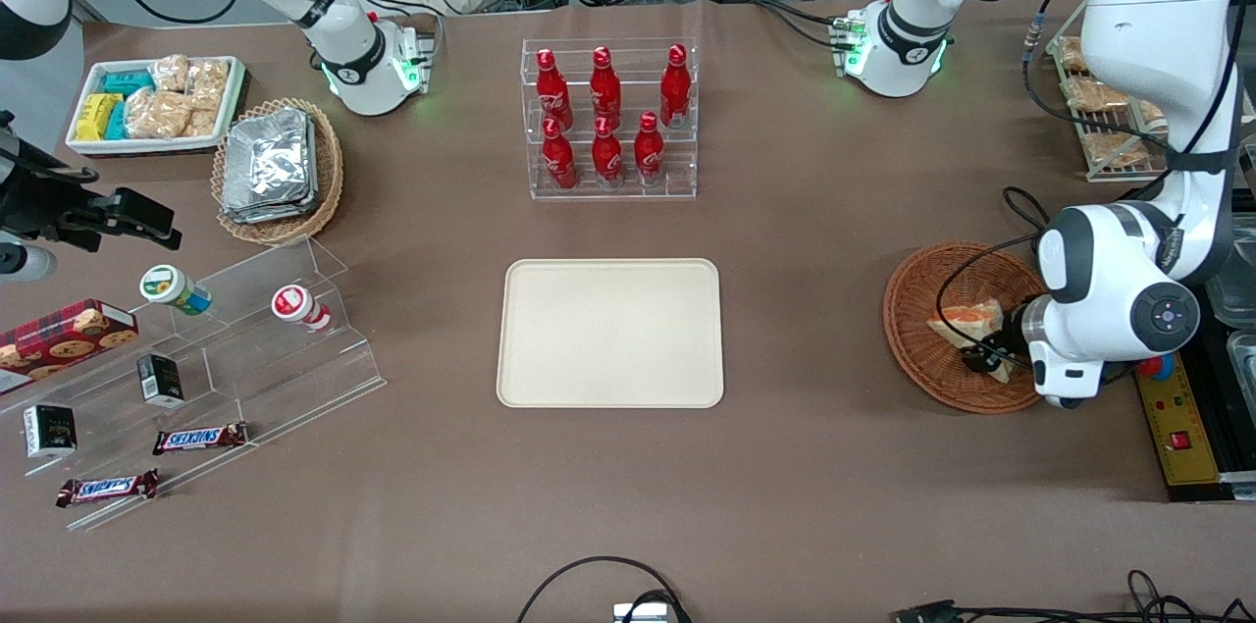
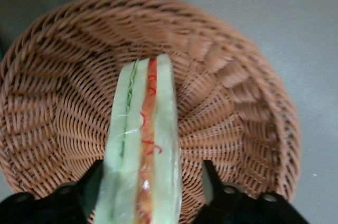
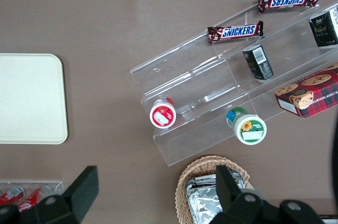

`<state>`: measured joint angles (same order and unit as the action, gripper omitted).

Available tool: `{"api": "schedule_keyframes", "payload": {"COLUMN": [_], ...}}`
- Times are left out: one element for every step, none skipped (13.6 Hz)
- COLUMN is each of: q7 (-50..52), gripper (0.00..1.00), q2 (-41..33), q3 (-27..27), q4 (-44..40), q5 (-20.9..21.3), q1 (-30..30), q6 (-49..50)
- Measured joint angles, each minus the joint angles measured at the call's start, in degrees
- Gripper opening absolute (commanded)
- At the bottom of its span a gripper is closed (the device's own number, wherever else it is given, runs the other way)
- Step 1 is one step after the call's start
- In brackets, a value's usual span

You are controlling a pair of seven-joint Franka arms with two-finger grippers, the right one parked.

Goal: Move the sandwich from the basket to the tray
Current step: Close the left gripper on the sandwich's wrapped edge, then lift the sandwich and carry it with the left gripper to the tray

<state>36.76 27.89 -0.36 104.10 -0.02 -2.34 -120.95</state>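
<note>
Pincer (image 2: 150, 192) straddles sandwich (image 2: 142, 150) in basket (image 2: 237, 102); pale bread, orange-green filling.

Front view: high, facing the arms, looking down on the whole table around the tray (image 1: 609, 333). Left wrist view: close, straight down into the basket (image 2: 237, 92), past the gripper (image 2: 150, 189); basket (image 1: 917, 329) shared with front. Right wrist view: high, downward; shares the tray (image 3: 29, 99) edge.

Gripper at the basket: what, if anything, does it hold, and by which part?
Nothing is gripped yet: the gripper is open, its fingers straddling the sandwich in the basket.
</note>
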Motion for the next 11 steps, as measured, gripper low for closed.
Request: {"api": "schedule_keyframes", "payload": {"q7": [-1.75, -3.14, -3.94, -4.39, -4.73, -5.16, -5.72, -6.41, -6.98, -7.25, -7.32], "gripper": [0.0, 0.0, 0.0, 0.0, 0.0, 0.0, 0.0, 0.0, 0.0, 0.0, 0.0], "q2": [-0.02, -0.05, -0.08, -0.12, -0.22, -0.49, -1.11, -2.01, -3.02, -3.81, -4.36], "q3": [-0.01, -0.03, -0.09, -0.19, -0.38, -0.73, -1.1, -1.51, -2.24, -3.4, -5.06], "q4": [-0.91, -2.08, -3.51, -4.98, -6.23, -7.4, -8.55, -9.71, -11.22, -13.26, -15.82], "q5": [0.0, 0.0, -0.01, -0.02, -0.02, -0.03, -0.03, -0.03, -0.04, -0.04, -0.04], "q1": [0.02, 0.02, 0.04, 0.07, 0.11, 0.14, 0.19, 0.25, 0.28, 0.27, 0.28], "q6": [0.3, 1.57, 4.13, 7.06, 9.45, 11.44, 13.59, 16.06, 18.85, 21.85, 24.8]}}
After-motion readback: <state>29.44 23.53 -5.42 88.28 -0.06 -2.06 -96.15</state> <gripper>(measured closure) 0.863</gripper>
